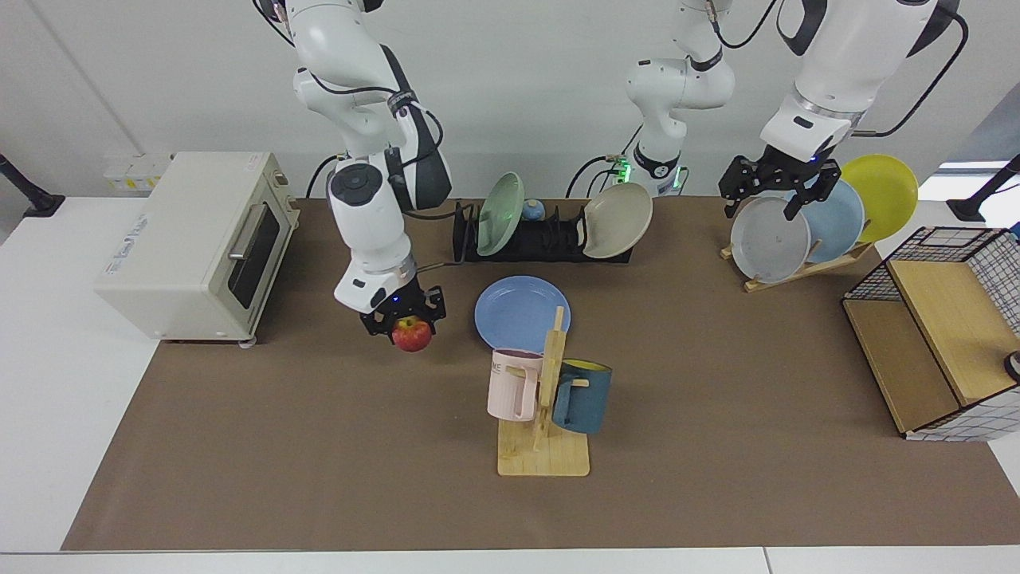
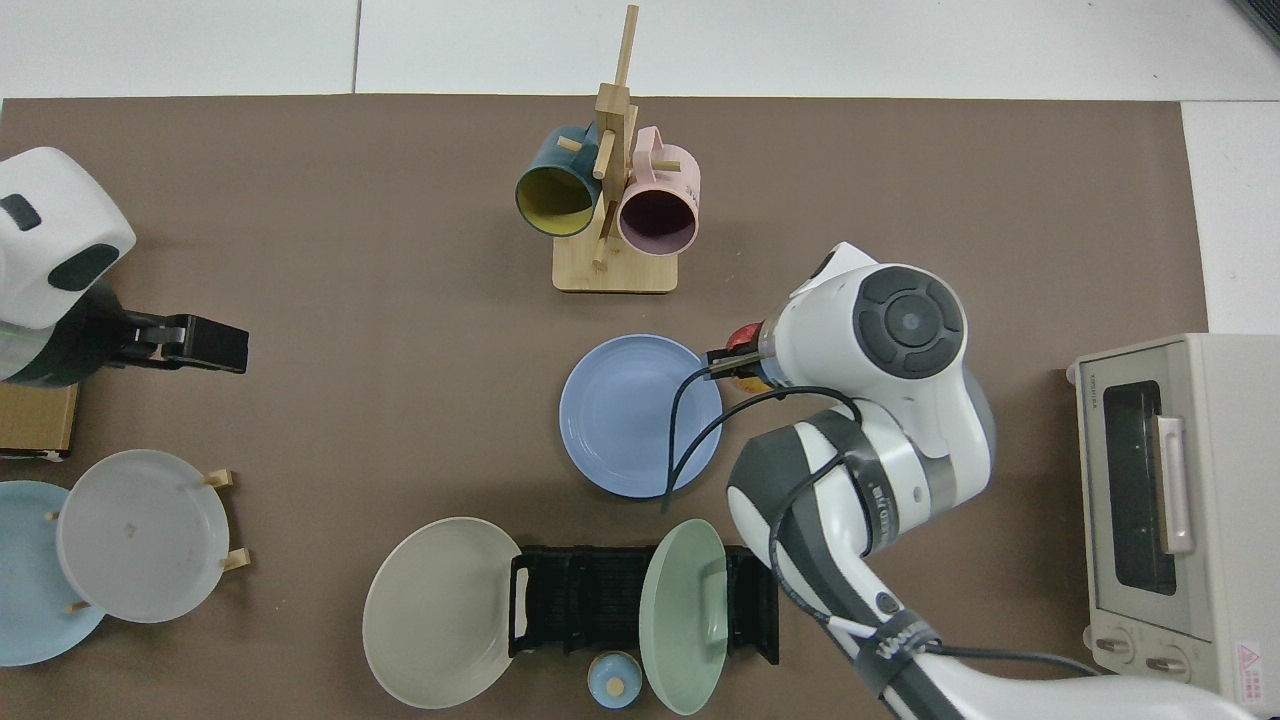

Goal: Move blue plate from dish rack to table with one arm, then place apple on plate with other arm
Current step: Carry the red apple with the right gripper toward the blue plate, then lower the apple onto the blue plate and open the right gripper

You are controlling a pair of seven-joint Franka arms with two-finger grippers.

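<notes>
While the blue plate (image 1: pixel 521 312) already lies flat on the brown mat of the surface (image 1: pixel 319 462), just in front of the black dish rack (image 1: pixel 542 239), the first half of the job looks finished. What remains, as I judge it, is setting the apple (image 1: pixel 412 334) down on that plate.

In the facing view the right claw (image 1: pixel 402 320) hangs above the mat just left of the plate, clenched on the apple from above, with the fruit showing below its black fingers and clear of the mat. Seen from overhead, the apple (image 2: pixel 744 340) peeks out beside the arm's white wrist, right at the plate's (image 2: pixel 640 415) edge, so it has not yet reached the middle. Carrying it a little further over the plate and then lowering it seems all that is left before letting go.

Far off at the right of the facing view, the left claw (image 1: pixel 766 185) waits high up by the slanted wooden plate stand (image 1: pixel 797 267), its fingers spread apart and holding nothing, just above the grey plate (image 1: pixel 769 239) there. A pale green plate (image 1: pixel 500 203) and a beige plate (image 1: pixel 617 219) remain in the dish rack. Nearer the camera, a wooden mug tree (image 1: pixel 546 414) with a pink and a dark blue mug stands just in front of the blue plate.
</notes>
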